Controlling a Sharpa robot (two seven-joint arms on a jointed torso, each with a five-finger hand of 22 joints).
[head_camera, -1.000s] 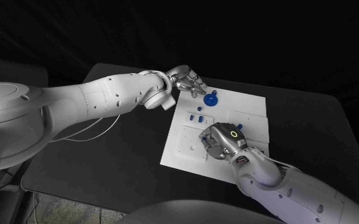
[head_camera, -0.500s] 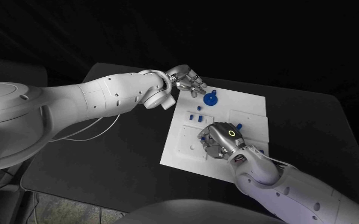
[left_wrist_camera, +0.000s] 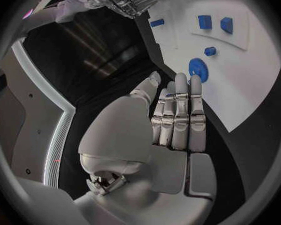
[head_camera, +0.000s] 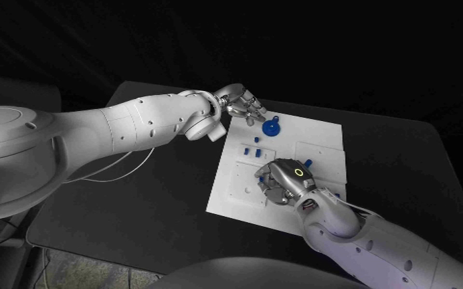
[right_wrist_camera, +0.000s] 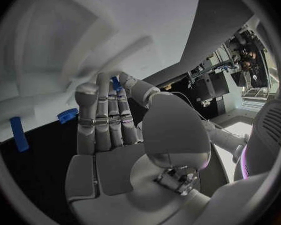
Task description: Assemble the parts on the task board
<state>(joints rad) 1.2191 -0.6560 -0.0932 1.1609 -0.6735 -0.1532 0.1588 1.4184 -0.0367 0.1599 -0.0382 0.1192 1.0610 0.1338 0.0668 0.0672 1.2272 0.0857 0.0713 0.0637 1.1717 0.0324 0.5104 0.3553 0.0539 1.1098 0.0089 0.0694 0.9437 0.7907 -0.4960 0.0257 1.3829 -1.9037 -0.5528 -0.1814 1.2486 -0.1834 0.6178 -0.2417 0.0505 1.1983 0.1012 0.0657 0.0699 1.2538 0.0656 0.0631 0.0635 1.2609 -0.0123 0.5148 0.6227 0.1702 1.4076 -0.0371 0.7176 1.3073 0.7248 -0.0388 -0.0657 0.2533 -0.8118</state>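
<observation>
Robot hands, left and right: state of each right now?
Left robot hand: open, fingers straight, holding nothing, at the task board's far edge.
Right robot hand: fingers bent over the board, a small blue piece held.

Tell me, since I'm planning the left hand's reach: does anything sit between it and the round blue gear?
Nothing visible does. The left hand hangs at the task board's far corner, fingers straight and empty, with bare board between its fingertips and the gear.

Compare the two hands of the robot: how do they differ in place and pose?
The left hand sits at the board's far corner, fingers straight beside the blue gear. The right hand hovers over the board's middle, back upward. The left holds nothing; the right holds a small blue piece.
</observation>
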